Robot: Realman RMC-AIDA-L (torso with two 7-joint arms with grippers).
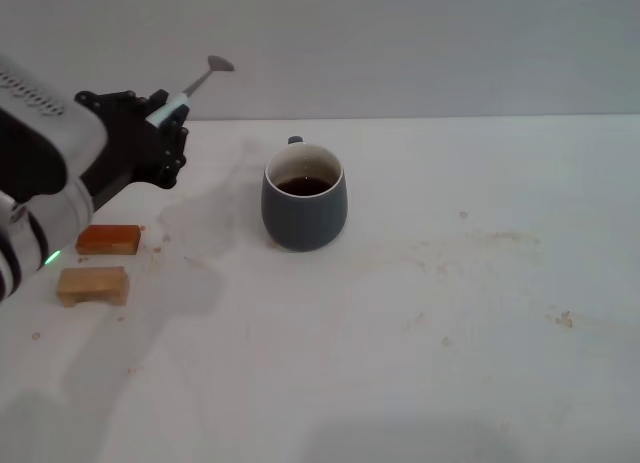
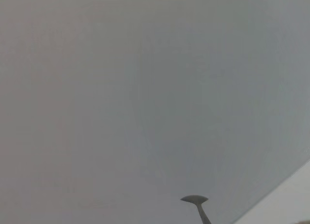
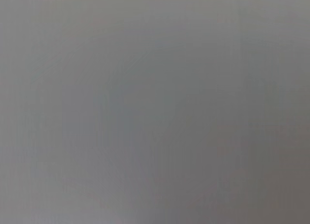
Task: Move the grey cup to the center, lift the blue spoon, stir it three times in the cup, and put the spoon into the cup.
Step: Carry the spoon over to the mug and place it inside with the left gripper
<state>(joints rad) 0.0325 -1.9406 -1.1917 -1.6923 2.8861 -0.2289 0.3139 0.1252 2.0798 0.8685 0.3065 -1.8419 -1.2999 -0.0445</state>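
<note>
Your left gripper (image 1: 160,123) is clamping the pale handle of the blue spoon (image 1: 195,88), holding it up on the far left, bowl pointing up and toward the wall. The head view is giving you the grey cup (image 1: 305,197) sitting near the table's middle with dark liquid inside; the left wrist view is showing only the spoon's bowl (image 2: 194,200) against the wall. Two wooden blocks (image 1: 100,263) are lying near left on the stained white table (image 1: 450,313). The right gripper isn't showing anywhere.

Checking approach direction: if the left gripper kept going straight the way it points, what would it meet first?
Likely no object: the left gripper, holding the blue spoon, aims slightly down toward the table's far edge, left of the grey cup. Depth unclear.
</note>
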